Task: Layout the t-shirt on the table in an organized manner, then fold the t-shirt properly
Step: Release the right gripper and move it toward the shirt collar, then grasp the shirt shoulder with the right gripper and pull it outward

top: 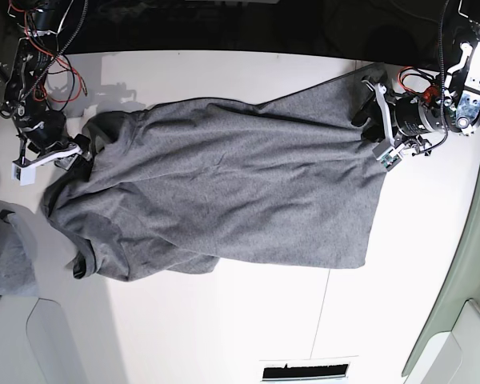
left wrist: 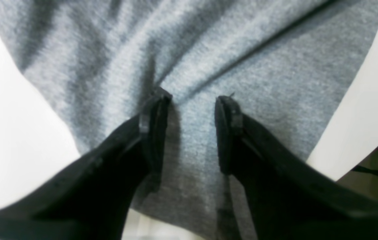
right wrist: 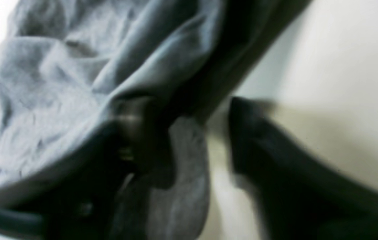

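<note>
The grey t-shirt [top: 224, 192] lies spread and wrinkled across the white table [top: 224, 320]. In the base view my left gripper [top: 376, 120] is at the shirt's right edge. The left wrist view shows that gripper [left wrist: 192, 98] open, both tips held above the t-shirt [left wrist: 209, 50], with creases running under the left tip. My right gripper [top: 77, 154] is at the shirt's left end. Seen blurred from the right wrist, this gripper [right wrist: 189, 110] has its fingers apart, and a fold of the t-shirt [right wrist: 59, 83] hangs over its left finger and into the gap.
A smaller grey cloth bundle [top: 4, 248] lies at the left edge of the table. A thin seam line [top: 320, 312] runs across the tabletop below the shirt. The table's edge [left wrist: 359, 160] is close beside my left gripper. A dark slot [top: 304, 372] sits at the bottom edge.
</note>
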Tool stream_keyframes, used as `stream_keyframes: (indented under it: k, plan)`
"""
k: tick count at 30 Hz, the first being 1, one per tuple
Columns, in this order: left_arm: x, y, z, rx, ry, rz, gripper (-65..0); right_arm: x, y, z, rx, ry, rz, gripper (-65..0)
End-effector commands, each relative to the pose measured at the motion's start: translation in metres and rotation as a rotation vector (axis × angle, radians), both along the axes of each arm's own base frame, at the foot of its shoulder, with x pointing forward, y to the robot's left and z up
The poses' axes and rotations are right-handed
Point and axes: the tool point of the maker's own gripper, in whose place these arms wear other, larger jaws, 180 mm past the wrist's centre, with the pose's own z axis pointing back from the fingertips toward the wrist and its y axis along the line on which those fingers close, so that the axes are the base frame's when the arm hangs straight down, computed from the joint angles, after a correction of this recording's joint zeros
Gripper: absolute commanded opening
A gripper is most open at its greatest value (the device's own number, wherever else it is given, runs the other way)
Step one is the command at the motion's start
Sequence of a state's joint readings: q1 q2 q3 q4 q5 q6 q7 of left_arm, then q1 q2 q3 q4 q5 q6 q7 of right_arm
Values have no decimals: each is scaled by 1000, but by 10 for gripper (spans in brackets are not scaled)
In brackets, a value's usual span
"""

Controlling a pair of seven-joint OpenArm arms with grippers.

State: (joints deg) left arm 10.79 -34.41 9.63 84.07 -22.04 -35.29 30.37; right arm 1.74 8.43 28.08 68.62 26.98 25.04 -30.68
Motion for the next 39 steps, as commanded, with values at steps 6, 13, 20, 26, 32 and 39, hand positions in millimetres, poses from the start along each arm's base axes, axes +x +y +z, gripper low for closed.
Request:
stream_keyframes:
  k: [6,13,20,26,32,39]
  plan:
    - [4,6,4,15,-10,2,-379,-2,16,-2,5,44,72,-650]
    - [-3,15,-2,70,46,0,-379,-35,14,19,39,27,121,-650]
    - [6,15,2,69,26,1,-379,-83,-17,61,-40,-39,70,-650]
    - [17,14,8,69,3,3,-379,-117,-7,84,-13,-56,118,-650]
    - [27,15,14,70,-20,3,-379,-128,-3,87,1,-47,127,-414]
    - [27,14,14,64,-20,5,-379,-87,-23,103,-114,-161,68,-404]
